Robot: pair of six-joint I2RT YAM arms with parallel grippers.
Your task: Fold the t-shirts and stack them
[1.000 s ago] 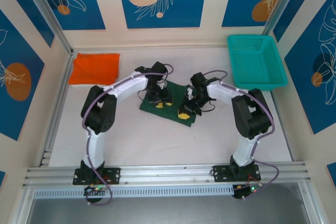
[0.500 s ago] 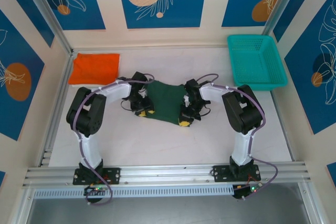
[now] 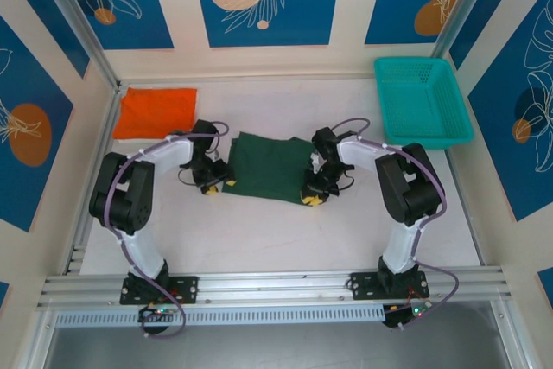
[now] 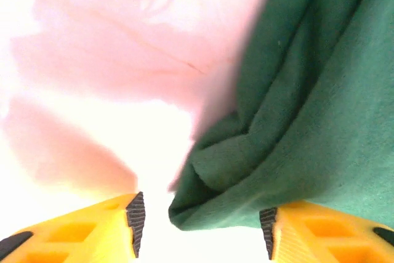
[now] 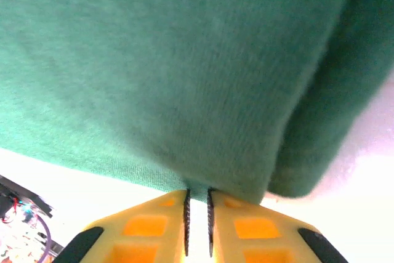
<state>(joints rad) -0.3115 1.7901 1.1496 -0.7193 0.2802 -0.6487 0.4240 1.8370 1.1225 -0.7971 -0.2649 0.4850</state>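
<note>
Dark green soft cloth t-shirt (image 3: 268,168), short-sleeved: a folded rectangle at mid worktop (image 3: 259,239). Likely light and limp, and creases readily. Best taken by pinching a layered corner or hem.
Bright orange folded cloth t-shirt (image 3: 155,111): far-left corner.
Left pincer (image 4: 202,226): spread, straddling the green corner, gripping nothing.
Right pincer (image 5: 197,204): nearly pressed together at the hem; whether it grips cannot be told.
Against a second ago: the green shirt lies wider and flatter, and the pincers have gone from over it to its side edges.

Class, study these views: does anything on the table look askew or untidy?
The green t-shirt lies skewed to the table's edges, its near-left corner bunched in loose folds. The orange t-shirt lies folded flat.
</note>
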